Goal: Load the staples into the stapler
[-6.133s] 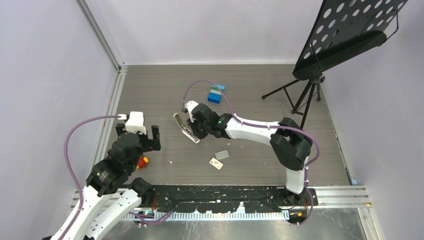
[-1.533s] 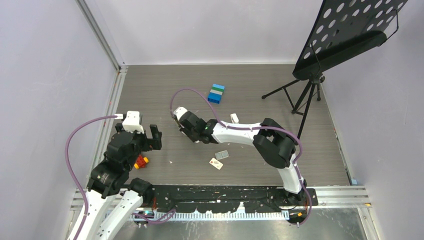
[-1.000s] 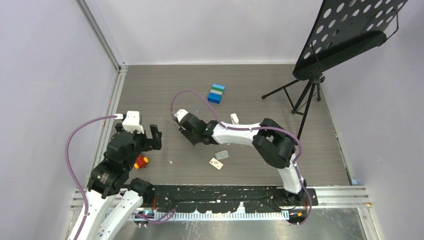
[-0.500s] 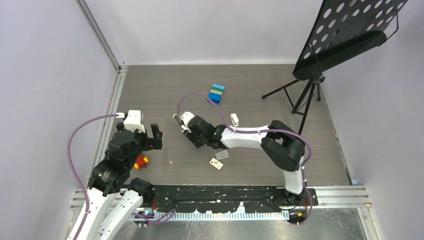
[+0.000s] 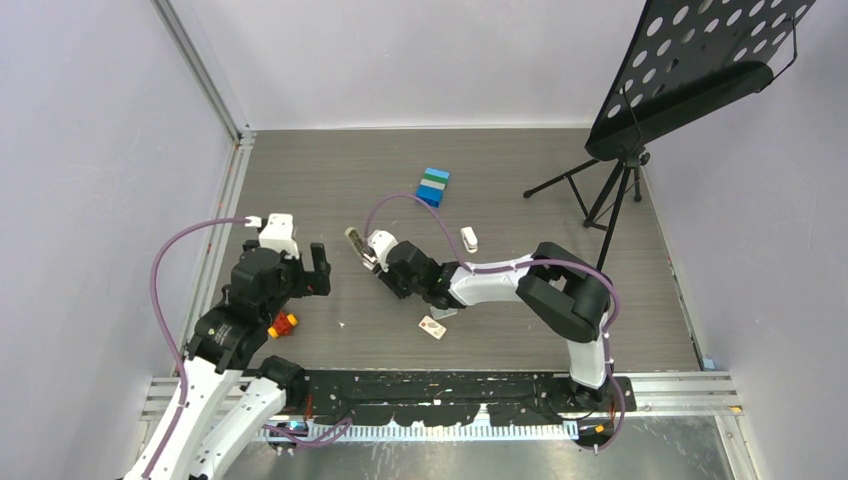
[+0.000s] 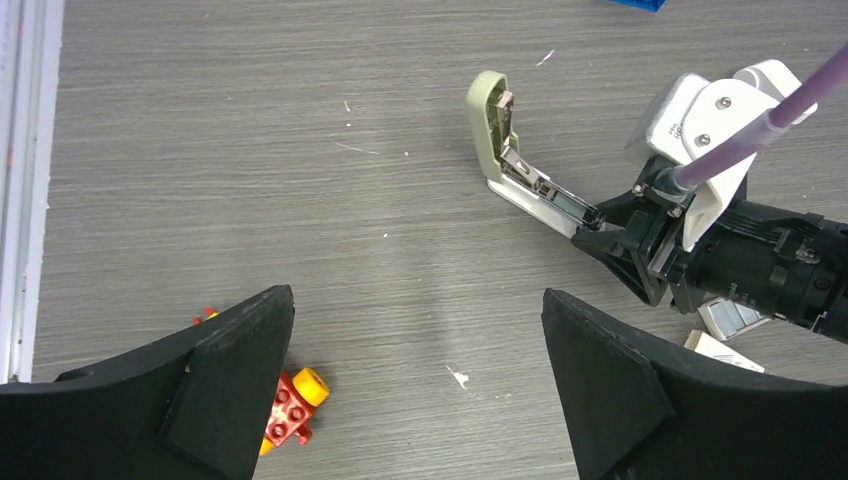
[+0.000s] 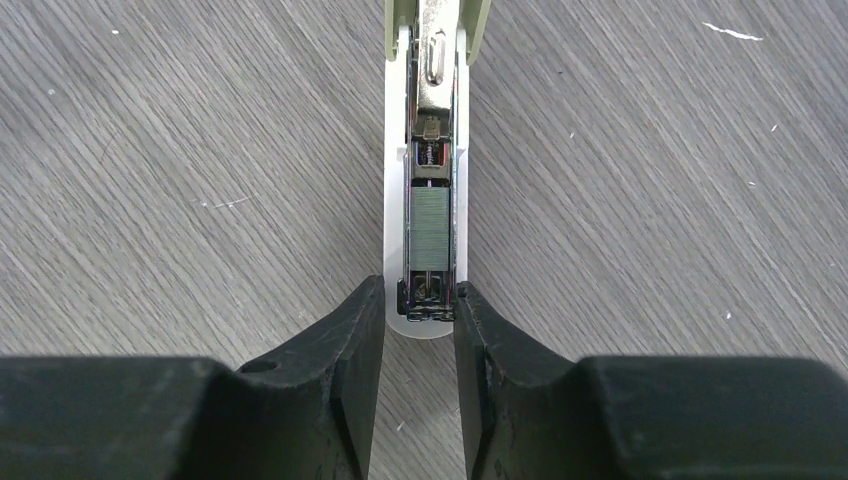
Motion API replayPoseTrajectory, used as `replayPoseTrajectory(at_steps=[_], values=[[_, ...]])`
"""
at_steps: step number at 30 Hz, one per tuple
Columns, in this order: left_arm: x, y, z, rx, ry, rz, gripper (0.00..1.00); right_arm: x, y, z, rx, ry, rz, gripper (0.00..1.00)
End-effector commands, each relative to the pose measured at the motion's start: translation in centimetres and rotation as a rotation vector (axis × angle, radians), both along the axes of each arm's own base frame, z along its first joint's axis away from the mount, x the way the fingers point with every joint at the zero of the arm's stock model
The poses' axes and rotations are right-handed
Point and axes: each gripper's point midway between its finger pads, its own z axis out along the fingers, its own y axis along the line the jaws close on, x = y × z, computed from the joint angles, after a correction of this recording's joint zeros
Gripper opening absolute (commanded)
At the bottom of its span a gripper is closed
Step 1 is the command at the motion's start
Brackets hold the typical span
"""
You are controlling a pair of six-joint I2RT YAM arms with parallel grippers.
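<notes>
The right gripper [image 7: 420, 312] pinches the near end of the stapler [image 7: 432, 130], whose length runs straight away from its fingers, lid up at the far end, grey staples [image 7: 431, 228] in the channel. The left gripper [image 6: 418, 310] hangs wide open, farther off.

Odds and ends on a grey wood-grain counter [image 5: 330, 180]

A stack of blue and green toy bricks [image 5: 433, 187] lies toward the back of the counter. Well to the right of the stack stands a black music stand [image 5: 690, 75], its perforated tray tilted above tripod legs. Near the stack, in front and slightly right, sits a stubby white object [image 5: 468, 239]. Well to the front-left of the stack lie red-yellow toy bricks [image 5: 283, 324], near the metal rail [image 5: 228, 215] edging the counter.
</notes>
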Motion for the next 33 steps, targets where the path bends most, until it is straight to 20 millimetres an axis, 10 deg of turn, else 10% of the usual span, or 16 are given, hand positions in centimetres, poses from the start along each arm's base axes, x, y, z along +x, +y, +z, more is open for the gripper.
replayPoseTrajectory(at_steps=[1,11,24,33], values=[[0.9,-0.8,1.0,-0.050,-0.016,0.000,0.97,1.0,1.5,3.7,0.137,-0.084,0.006,0.35],[2.9,-2.4,0.1,-0.110,0.060,0.026,0.97,0.9,1.0,2.8,0.165,-0.119,0.014,0.14],[10.2,-4.7,-1.8,-0.289,0.097,0.146,0.95,0.3,0.8,1.9,0.197,-0.125,0.043,0.01],[14.7,-5.8,-4.5,-0.469,0.181,0.139,0.72,0.2,0.7,1.6,0.200,-0.126,0.045,0.01]])
